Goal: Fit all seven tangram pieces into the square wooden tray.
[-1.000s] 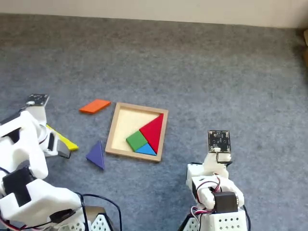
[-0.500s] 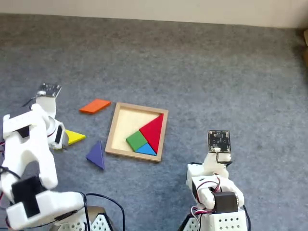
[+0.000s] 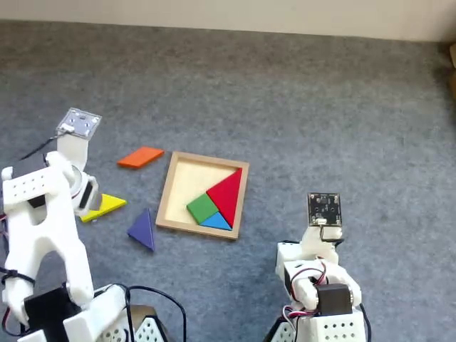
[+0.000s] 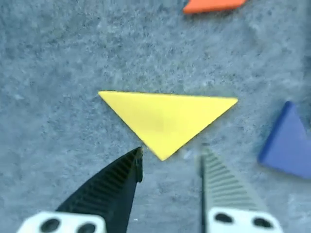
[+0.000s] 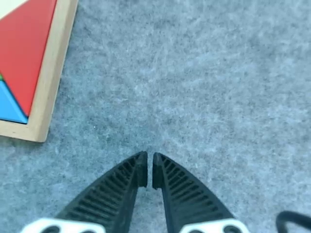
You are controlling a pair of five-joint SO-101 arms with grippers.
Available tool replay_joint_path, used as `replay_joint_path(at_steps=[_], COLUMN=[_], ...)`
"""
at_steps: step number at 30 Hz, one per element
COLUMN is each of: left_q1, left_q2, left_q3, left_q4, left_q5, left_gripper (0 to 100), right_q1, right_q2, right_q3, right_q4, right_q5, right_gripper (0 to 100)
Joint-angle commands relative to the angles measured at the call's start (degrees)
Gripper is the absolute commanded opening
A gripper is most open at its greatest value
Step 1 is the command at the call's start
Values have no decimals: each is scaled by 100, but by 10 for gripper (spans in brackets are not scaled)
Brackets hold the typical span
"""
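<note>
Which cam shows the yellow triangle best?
Left wrist view: the yellow triangle lies whole, just ahead of the open left gripper. High view has it partly hidden under the left arm.

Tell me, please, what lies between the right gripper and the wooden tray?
Bare grey carpet; the right wrist view shows nothing between the right gripper and the wooden tray.

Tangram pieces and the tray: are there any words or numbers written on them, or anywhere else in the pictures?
No words, numbers or signs can be read.
The wooden tray, red piece, green piece, blue piece, yellow triangle, orange piece and purple triangle are plain, with nothing written on them.
The small board on an arm has tiny marks, too small to read.
</note>
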Motion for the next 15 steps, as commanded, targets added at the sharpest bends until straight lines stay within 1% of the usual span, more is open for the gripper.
replay_joint_path(at_steps=[1, 3, 5, 10, 13, 15], left_q1=[-514, -673, -804, -875, -857, -866], left_q2=[-215, -180, -171, -4, 549, 1042], left_q3=[-312, -295, -251, -22, 4, -145], left_q4=[26, -62, -334, -1125, -1626, -1811], left_q5=[-1424, -2268, -2831, -3288, -3358, -3358], left_gripper=[310, 300, 299, 300, 298, 298], right_q1=[75, 75, 75, 75, 75, 75], right_q2=[-127, -127, -127, -127, -127, -127], right_q3=[778, 778, 778, 778, 778, 778], right_q4=[40, 40, 40, 40, 40, 40], right_q5=[-35, -35, -35, -35, -35, -35], right_gripper=[34, 34, 34, 34, 34, 34])
